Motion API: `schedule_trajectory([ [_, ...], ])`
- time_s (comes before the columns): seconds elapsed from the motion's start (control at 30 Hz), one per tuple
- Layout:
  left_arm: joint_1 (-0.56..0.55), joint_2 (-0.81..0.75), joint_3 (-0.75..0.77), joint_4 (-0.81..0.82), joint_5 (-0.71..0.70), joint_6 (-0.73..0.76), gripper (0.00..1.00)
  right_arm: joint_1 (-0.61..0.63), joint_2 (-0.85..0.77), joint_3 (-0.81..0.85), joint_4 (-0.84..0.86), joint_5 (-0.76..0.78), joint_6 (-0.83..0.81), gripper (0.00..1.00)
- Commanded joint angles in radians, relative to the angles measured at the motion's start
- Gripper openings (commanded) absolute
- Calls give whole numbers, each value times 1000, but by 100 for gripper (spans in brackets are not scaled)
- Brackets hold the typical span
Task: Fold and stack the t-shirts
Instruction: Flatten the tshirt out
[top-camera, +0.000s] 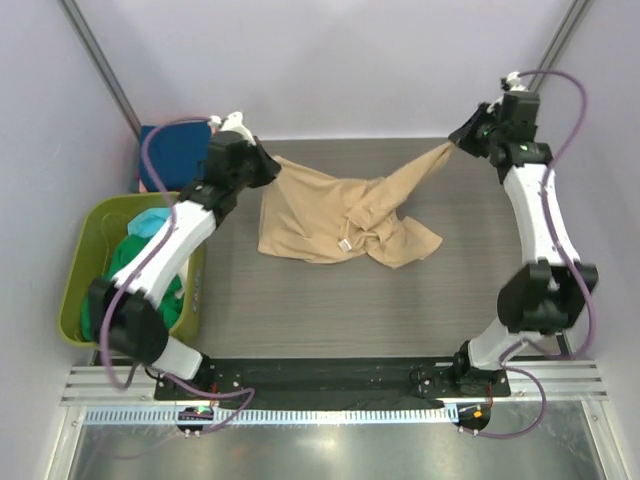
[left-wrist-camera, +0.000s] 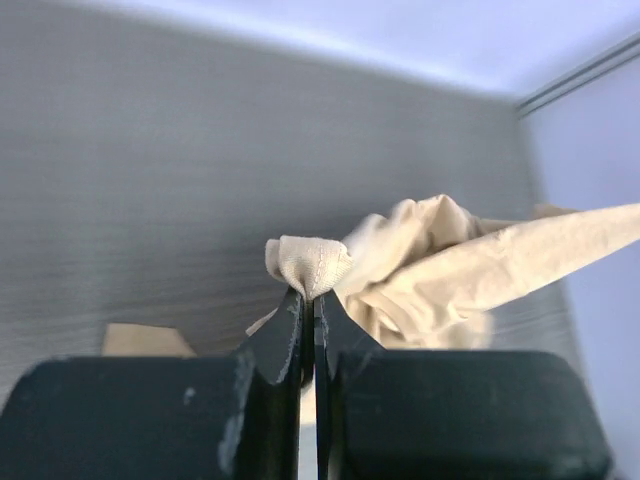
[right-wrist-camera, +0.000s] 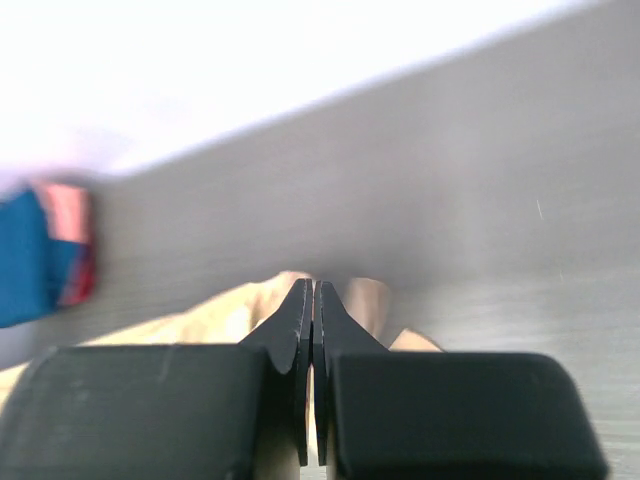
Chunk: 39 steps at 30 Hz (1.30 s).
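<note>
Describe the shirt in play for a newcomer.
On the dark table lies a crumpled tan t-shirt, pinched at opposite ends by the left gripper and right gripper. It's the only tan cloth; green ones sit in the bin.

No legible text, brand or number appears. The small white tag (top-camera: 344, 243) on the tan t-shirt (top-camera: 318, 212) is unreadable.

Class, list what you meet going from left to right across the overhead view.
The olive-green bin → left tool, shut on one corner of the shirt → tan t-shirt → right tool, shut on its far end.
</note>
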Motion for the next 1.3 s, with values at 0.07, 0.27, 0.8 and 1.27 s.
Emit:
schedule_trajectory([
  [0.07, 5, -382, 16, -26, -6, 101, 0, -1, -356, 65, 0, -54, -27, 1],
  [0.27, 5, -651, -31, -52, 9, 167, 0, -1, -635, 67, -54, 1, -53, 1],
  [0.8, 5, -1019, -16, -47, -27, 233, 0, 8, -900, 129, -11, 236, -129, 1],
  [1.27, 37, -556, -126, 187, -155, 212, 0, 25, -130, 324, 268, 108, -143, 1],
])
